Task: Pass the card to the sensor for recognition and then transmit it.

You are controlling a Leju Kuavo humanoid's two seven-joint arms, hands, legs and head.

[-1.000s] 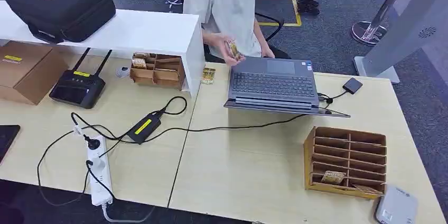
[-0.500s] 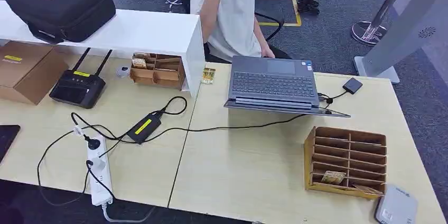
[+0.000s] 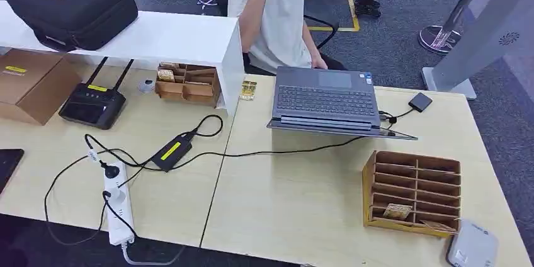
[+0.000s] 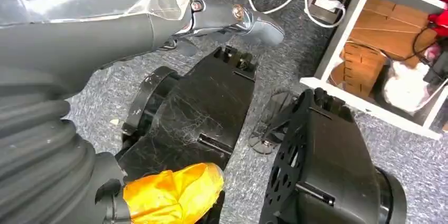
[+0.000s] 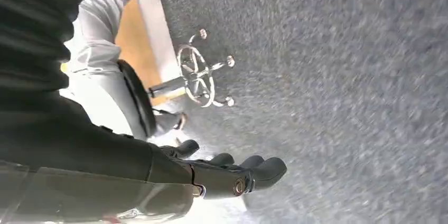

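A patterned card [image 3: 397,211] lies in a lower slot of the wooden slotted box [image 3: 412,190] at the table's right. Another small card [image 3: 249,90] stands by the white shelf's end. A grey-white flat device [image 3: 472,246] sits at the near right corner, and a small dark box [image 3: 420,101] is cabled to the laptop [image 3: 324,100]. My left hand [image 4: 232,17] hangs over the floor with its fingers stretched out and nothing in them. My right hand [image 5: 232,174] also hangs low, with its fingers straight and holding nothing.
A person in a white shirt [image 3: 277,9] sits behind the laptop. On the left lie a power strip [image 3: 116,207], a black adapter [image 3: 170,152], a router [image 3: 93,104], a cardboard box [image 3: 28,84], a second wooden organizer [image 3: 187,83], and a black case [image 3: 72,5] on the white shelf [image 3: 176,37].
One second ago the person held cards above the laptop's far edge; that hand has since been raised toward the face. Nothing on the table has moved.
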